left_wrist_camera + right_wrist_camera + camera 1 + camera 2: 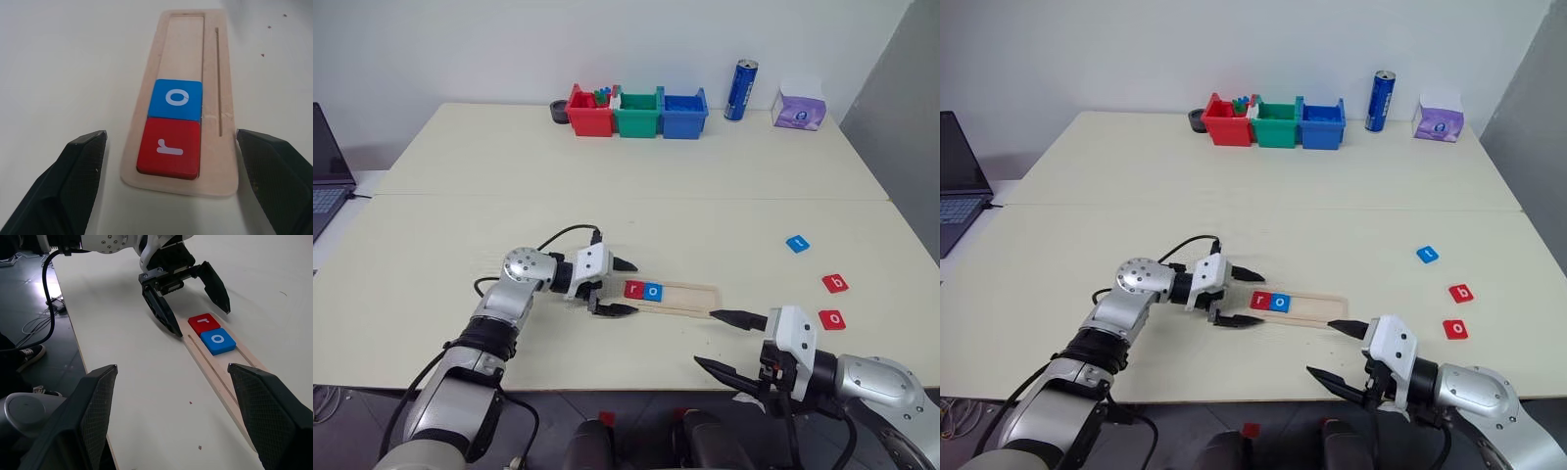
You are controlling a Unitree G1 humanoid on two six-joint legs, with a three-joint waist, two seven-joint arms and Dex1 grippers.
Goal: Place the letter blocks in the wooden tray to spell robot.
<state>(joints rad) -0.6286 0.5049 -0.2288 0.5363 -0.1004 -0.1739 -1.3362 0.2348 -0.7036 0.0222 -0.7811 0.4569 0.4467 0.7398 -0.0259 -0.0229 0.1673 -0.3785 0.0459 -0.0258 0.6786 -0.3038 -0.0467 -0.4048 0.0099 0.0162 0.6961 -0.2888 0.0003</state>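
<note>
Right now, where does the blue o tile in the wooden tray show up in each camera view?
Left eye view: blue o tile, second slot of the wooden tray.
Right eye view, lower centre.
Left wrist view, centre.
Right wrist view, right of centre.
Shared landmark: the red r tile touching it, on the side of the open left claw.

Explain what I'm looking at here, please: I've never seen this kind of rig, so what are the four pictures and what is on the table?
A two-armed robot stands at a table. Two pictures come from its head, looking down; the other two come from cameras on each wrist. The left gripper has its fingers open around the end of the wooden tray, holding nothing. The tray holds a red r block and a blue o block. The right gripper is open and empty. On the table to the right lie the blue t block, red b block and red o block.
</note>
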